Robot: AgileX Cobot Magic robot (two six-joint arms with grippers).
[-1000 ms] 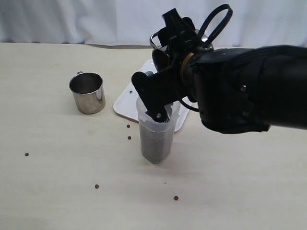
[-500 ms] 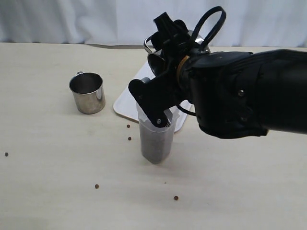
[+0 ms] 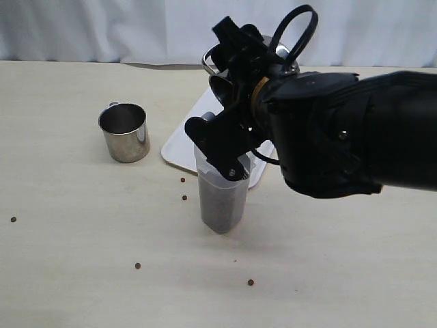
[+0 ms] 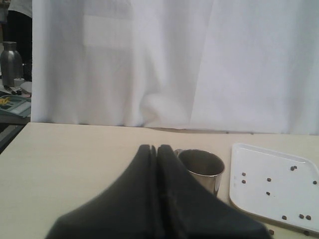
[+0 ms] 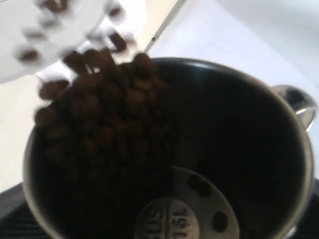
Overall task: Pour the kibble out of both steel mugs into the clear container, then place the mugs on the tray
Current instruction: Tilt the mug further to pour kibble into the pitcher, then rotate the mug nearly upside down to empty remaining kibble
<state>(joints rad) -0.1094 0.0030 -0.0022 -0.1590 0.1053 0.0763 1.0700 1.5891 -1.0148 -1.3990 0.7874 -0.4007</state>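
— What is your right gripper (image 3: 227, 92) doing?

— I am clamping it, jaws spread wide, around the tipped mug (image 3: 218, 85). I am holding that mug up over the clear container (image 3: 222, 195), tilted so its mouth is leaning down toward the container's rim.

— And the kibble (image 5: 104, 119)?

— In my right wrist view it is piling up against the low side of the mug and reaching the lip. A few blurred pellets are showing past the lip. The container is standing upright on the table (image 3: 82, 273), right at the near edge of the tray (image 3: 179, 147). Its lower part is looking plain grey.

— And your left gripper (image 4: 156, 149)?

— I am holding its fingers pressed flat together, gripping nothing. Beyond it the standing mug (image 4: 201, 167) is sitting upright on the table, beside the tray but apart from it. Several pellets are lying on the tray itself, and a few stray pellets (image 3: 184, 197) are lying on the table near the container.
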